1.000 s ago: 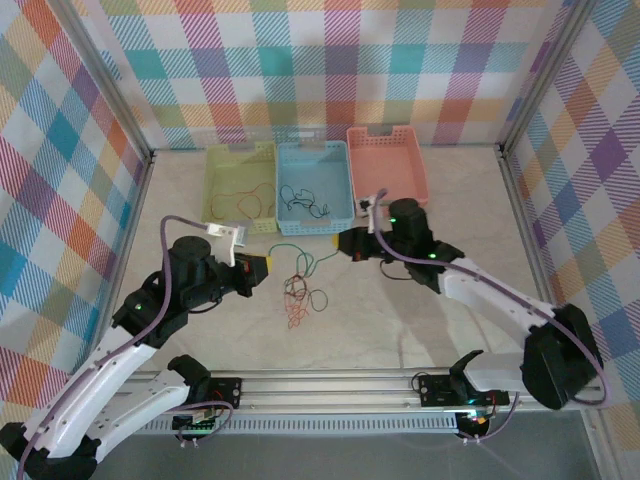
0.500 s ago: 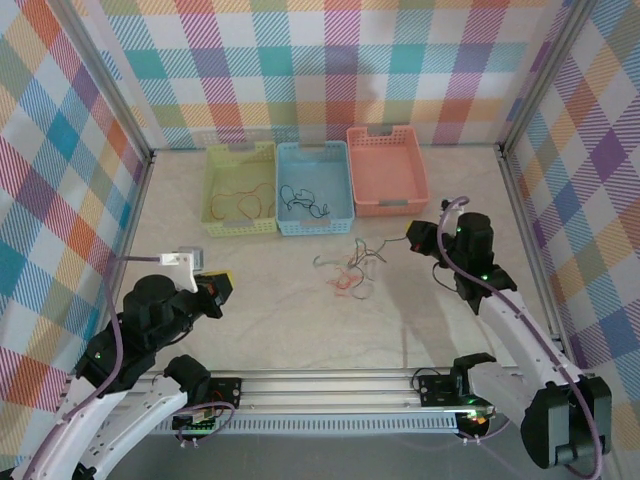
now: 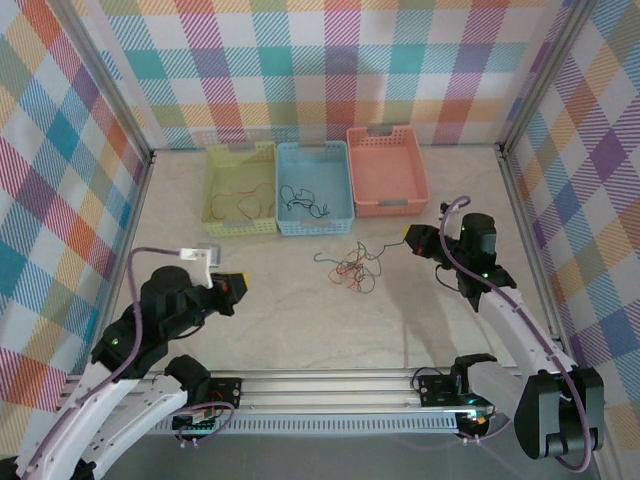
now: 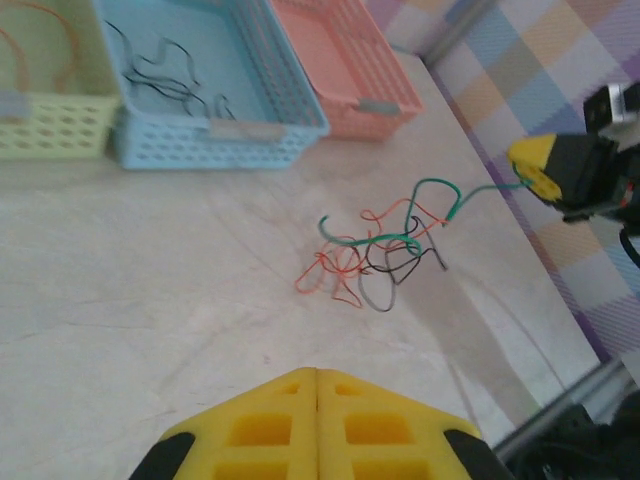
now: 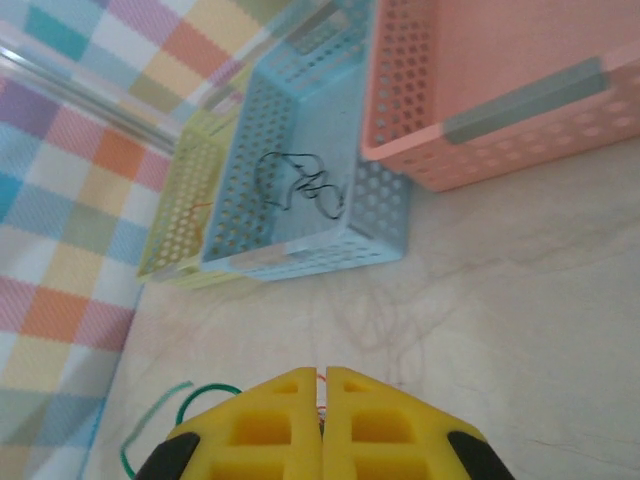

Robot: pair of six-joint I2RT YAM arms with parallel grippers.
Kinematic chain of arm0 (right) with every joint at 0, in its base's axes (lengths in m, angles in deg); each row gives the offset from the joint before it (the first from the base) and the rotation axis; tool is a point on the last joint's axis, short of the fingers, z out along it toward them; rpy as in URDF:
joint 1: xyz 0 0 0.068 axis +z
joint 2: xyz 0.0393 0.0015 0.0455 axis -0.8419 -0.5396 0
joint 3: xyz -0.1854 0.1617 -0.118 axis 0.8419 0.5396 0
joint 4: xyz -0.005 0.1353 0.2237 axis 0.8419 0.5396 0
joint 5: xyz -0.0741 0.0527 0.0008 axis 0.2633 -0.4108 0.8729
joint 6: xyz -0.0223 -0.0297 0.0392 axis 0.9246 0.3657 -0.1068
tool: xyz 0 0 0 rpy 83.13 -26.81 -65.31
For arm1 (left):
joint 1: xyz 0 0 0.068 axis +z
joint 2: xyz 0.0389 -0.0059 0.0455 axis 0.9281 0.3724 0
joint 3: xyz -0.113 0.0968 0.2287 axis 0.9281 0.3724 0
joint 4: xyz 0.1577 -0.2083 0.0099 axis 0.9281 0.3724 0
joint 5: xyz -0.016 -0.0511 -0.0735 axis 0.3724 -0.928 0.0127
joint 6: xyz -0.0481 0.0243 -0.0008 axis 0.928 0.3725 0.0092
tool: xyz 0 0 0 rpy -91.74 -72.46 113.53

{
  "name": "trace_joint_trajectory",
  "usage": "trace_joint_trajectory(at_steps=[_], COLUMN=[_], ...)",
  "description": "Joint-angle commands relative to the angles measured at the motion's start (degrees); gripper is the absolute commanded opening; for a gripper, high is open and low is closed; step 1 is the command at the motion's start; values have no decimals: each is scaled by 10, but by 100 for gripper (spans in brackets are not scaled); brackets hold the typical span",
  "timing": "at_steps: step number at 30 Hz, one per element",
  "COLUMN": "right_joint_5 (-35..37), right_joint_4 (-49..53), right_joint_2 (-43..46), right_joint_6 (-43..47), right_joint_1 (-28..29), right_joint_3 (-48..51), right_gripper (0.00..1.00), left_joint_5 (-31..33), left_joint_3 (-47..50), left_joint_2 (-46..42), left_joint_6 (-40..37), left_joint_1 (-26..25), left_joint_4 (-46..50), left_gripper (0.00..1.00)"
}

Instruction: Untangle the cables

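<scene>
Left gripper (image 4: 316, 378): nearest us, well short of the blue basket (image 4: 170, 150), fingers pressed together, holding nothing.
Cables (image 4: 375, 255): a loose red, black, grey and green tangle on the table in front of the blue basket.
Handling: we judge them light and limp; tugging one drags the knot.
Hold: a free end or outer loop.
Right gripper (image 4: 530, 170): right of the blue basket's front, clamped on the green strand's end.
</scene>
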Motion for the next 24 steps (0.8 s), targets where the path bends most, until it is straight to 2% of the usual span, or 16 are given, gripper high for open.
trace_joint_trajectory(at_steps=[1,3,7,10,14,18,22,24], right_joint_5=[-68,-72,-108,-111,-110,-121,-158,-173], right_joint_4=[-38,-23,-28,-32,-38,-52,-98,-118], right_joint_2=[19,28,37,40,39,39,46,53], right_joint_6=[4,17,40,46,44,33,30,44], right_joint_1=[14,25,39,49,55,55,57,60], right_joint_3=[-32,-45,-54,-54,-54,-57,-51,-47], right_gripper=[0,0,0,0,0,0,0,0], left_joint_5=[-102,-124,-165,-197,-193,-184,-173,-174], left_joint_3=[25,37,24,-2,-30,-1,31,43], left_joint_2=[33,52,112,162,205,217,235,242], left_joint_6=[10,10,13,5,-22,-20,1,15], left_joint_1=[2,2,1,-4,-32,-36,-35,-36], left_joint_4=[-100,-142,-208,-238,-244,-287,-324,-346], left_gripper=[16,33,51,56,59,67,71,77])
